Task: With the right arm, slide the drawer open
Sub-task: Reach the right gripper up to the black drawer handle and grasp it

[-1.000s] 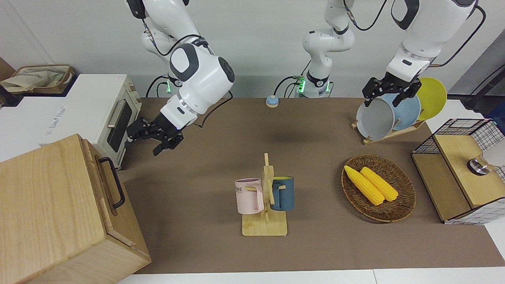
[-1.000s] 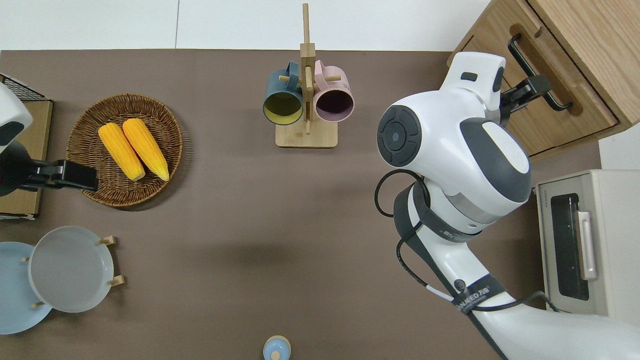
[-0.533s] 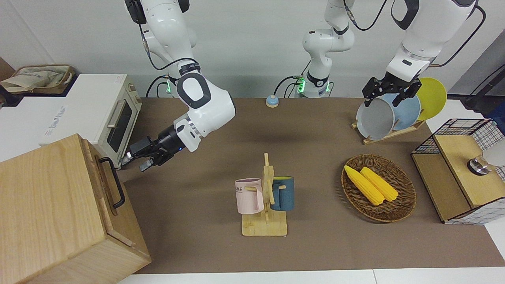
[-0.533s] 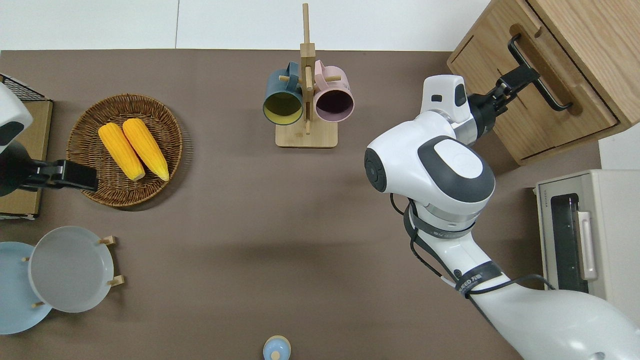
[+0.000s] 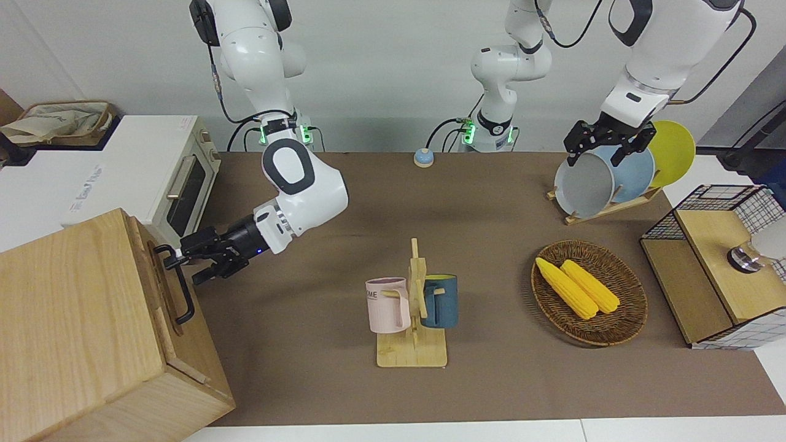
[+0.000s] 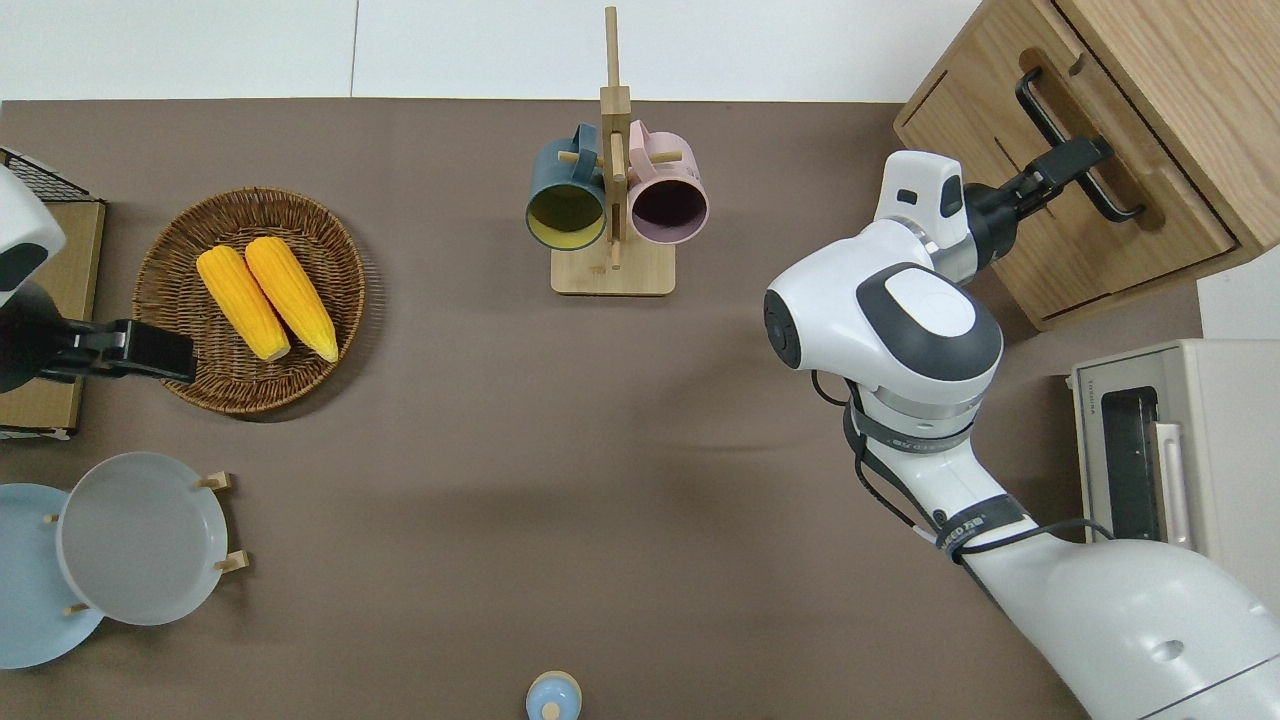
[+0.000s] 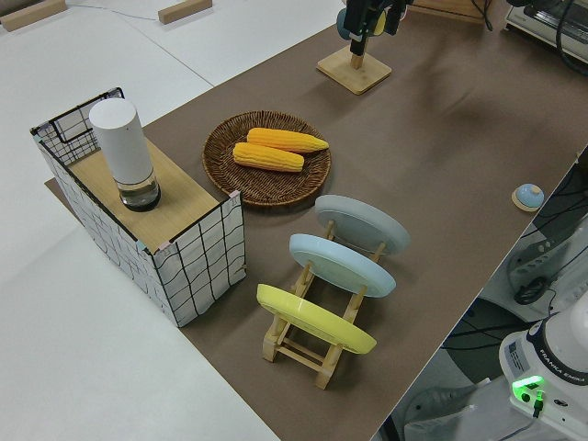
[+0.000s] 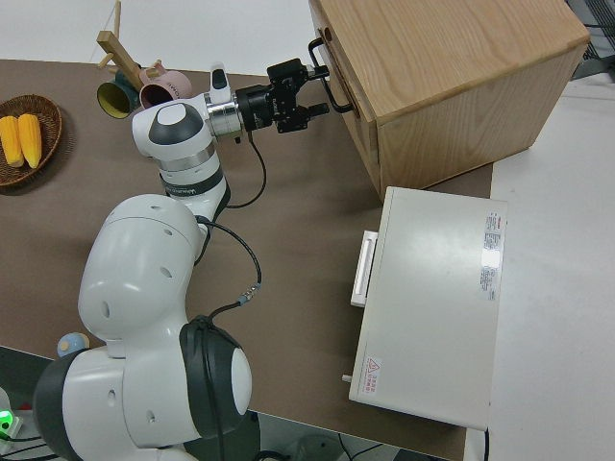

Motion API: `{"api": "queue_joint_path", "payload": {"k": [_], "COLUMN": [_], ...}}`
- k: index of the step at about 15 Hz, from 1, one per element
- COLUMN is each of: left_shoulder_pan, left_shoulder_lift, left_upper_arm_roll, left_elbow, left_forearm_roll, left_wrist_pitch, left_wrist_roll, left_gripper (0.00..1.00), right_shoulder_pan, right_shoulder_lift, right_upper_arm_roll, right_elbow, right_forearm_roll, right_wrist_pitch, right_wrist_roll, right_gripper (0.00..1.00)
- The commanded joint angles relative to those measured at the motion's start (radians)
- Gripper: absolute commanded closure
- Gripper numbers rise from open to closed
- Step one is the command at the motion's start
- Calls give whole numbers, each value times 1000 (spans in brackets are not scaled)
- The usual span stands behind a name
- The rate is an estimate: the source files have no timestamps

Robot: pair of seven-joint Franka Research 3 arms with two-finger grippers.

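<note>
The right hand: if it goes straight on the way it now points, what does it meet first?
Most likely the black handle of the drawer. The right hand points at it with fingers open; whether they already touch the bar is unclear.

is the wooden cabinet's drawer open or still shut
Shut. The drawer front sits flush with the cabinet face, and the right gripper is at its black handle.
</note>
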Motion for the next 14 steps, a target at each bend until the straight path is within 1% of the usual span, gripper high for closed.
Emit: {"api": "queue_joint_path", "payload": {"k": [1, 2, 3, 5, 6, 7, 8, 9, 10, 12, 13, 14], "left_shoulder_pan": [4, 4, 4, 4, 4, 4, 4, 4, 4, 4, 4, 4], "left_shoulder_lift": [11, 11, 11, 11, 11, 11, 11, 11, 11, 11, 11, 11], "left_upper_arm_roll": [-6, -6, -6, -6, -6, -6, -6, -6, -6, -6, -6, -6], "left_elbow": [26, 24, 26, 26, 26, 26, 26, 26, 26, 24, 26, 24], "left_forearm_roll": [17, 17, 17, 17, 17, 17, 17, 17, 17, 17, 17, 17], "left_wrist_pitch": [-20, -20, -20, -20, -20, -20, -20, -20, -20, -20, -20, -20], "left_wrist_roll": [10, 10, 10, 10, 10, 10, 10, 10, 10, 10, 10, 10], "left_gripper": [7, 7, 7, 7, 7, 7, 7, 7, 7, 7, 7, 7], "right_shoulder_pan": [-14, -11, -9, -6, -3, 0, 3, 4, 4, 9, 26, 43], "right_shoulder_lift": [-3, -3, -3, 0, 4, 9, 11, 12, 12, 14, 15, 17], "right_upper_arm_roll": [7, 7, 7, 6, 7, 7, 7, 7, 7, 7, 7, 7], "right_elbow": [-3, -2, -3, -3, -3, -3, -3, -3, -3, -3, -2, -2], "right_forearm_roll": [-32, -40, -65, -105, -124, -124, -124, -124, -124, -122, -116, -113], "right_wrist_pitch": [17, 10, 7, -4, -22, -32, -39, -42, -44, -58, -71, -99], "right_wrist_roll": [18, 13, 12, 13, 13, 18, 16, 15, 18, 13, 13, 13], "right_gripper": [129, 223, 262, 301, 430, 639, 823, 933, 985, 1000, 1000, 1000]}}
